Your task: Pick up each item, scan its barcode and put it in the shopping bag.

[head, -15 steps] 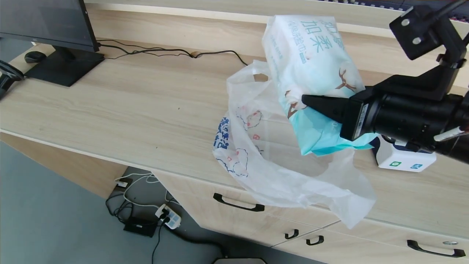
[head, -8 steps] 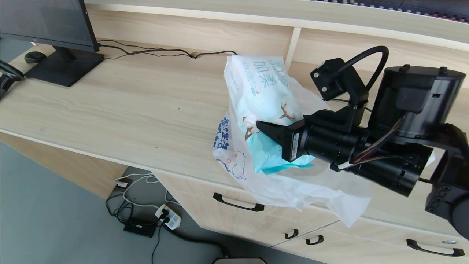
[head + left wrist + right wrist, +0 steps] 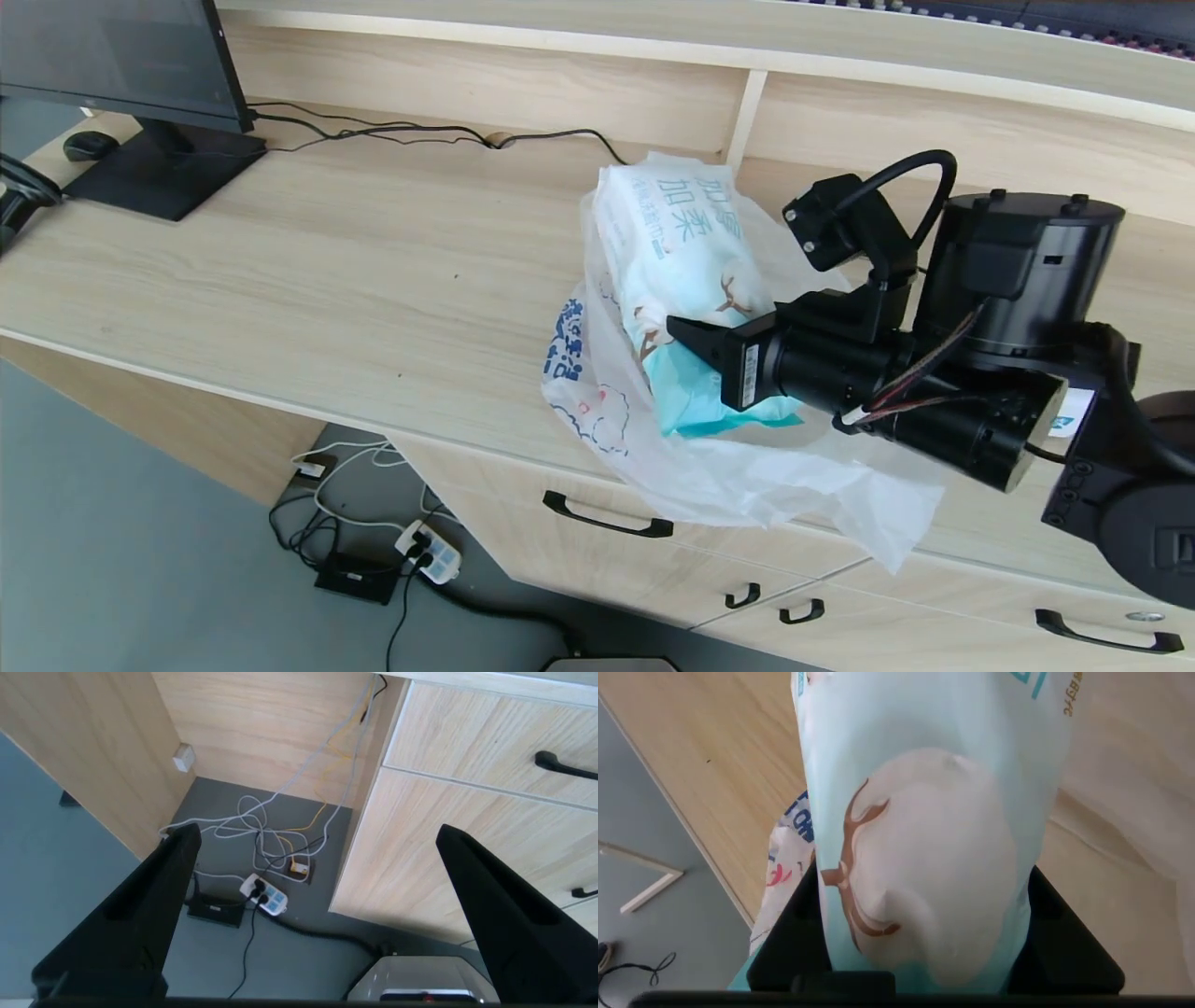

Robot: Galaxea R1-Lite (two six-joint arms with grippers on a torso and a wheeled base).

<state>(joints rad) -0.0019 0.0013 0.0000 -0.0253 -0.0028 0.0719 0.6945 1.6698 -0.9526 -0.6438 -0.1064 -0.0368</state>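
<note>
Head view: a soft tissue pack (image 3: 674, 266), white at its upper end and teal at its lower, printed with white cotton bolls on brown twigs, sits tilted at centre-right of the frame, its teal end sunk in the mouth of the shopping bag (image 3: 747, 476). The right gripper (image 3: 693, 338) is clamped on that lower end; one black finger shows against the wrapper, the other is hidden behind the pack. In the right wrist view the plump, glossy pack bulges between both black fingers. The bag is thin, crinkled, translucent white film with blue and red cartoon prints, lying on the pale wood-grain counter (image 3: 327, 280) with one corner drooping over the front edge above black drawer handles (image 3: 607, 518). A small white object (image 3: 1069, 417) is mostly hidden behind the arm. A dark monitor (image 3: 112, 56) is cut off at upper left. The left gripper (image 3: 318, 905) hangs with its jaws wide apart and nothing between them, above floor cables (image 3: 271, 840).
</note>
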